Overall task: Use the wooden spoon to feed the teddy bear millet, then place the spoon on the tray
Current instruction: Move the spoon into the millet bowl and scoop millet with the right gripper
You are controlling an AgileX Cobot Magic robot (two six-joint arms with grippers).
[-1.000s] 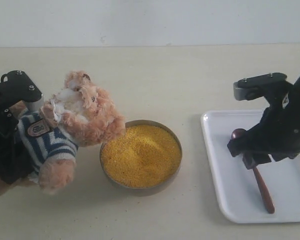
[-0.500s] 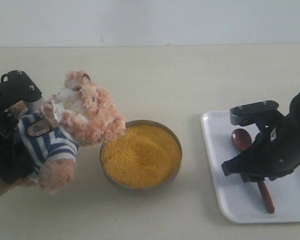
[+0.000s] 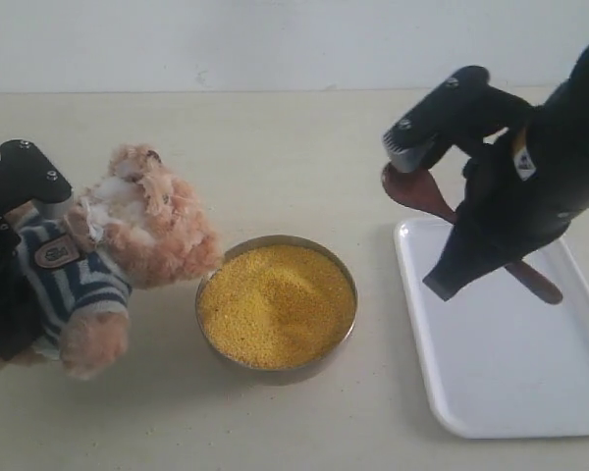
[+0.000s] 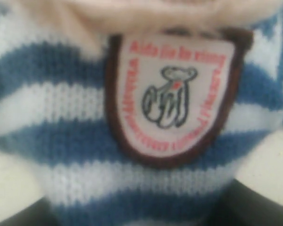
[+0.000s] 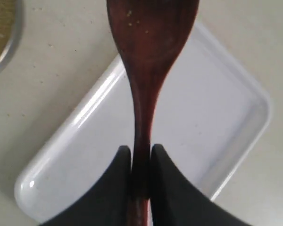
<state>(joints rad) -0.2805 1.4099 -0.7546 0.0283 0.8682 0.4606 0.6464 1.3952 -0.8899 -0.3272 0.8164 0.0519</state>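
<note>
1. Spoon carry toward the millet is judged to be the step in hand. The wooden spoon (image 3: 417,191) is clamped by its handle in the closed right end effector (image 5: 140,153). It is held in the air over the tray, with the oval end toward the bowl.
2. The left end effector (image 3: 49,265) is judged closed on the striped torso of the teddy bear (image 3: 142,221). The bear is held tilted, its face just beside the bowl rim.
3. For a clean scoop, the oval end should be lowered into the mound at a shallow angle. It should then be levelled before lifting so grains are not spilled on the way to the bear. Rim contact is to be avoided.
4. Metal bowl: filled nearly to the rim with millet (image 3: 275,304), slightly mounded.
5. Tray: nothing is seen on the visible part; the rest is hidden by the arm.
6. Spoon's oval end: only a few stray grains are seen in the right wrist view, so no load is judged to be taken yet.
</note>
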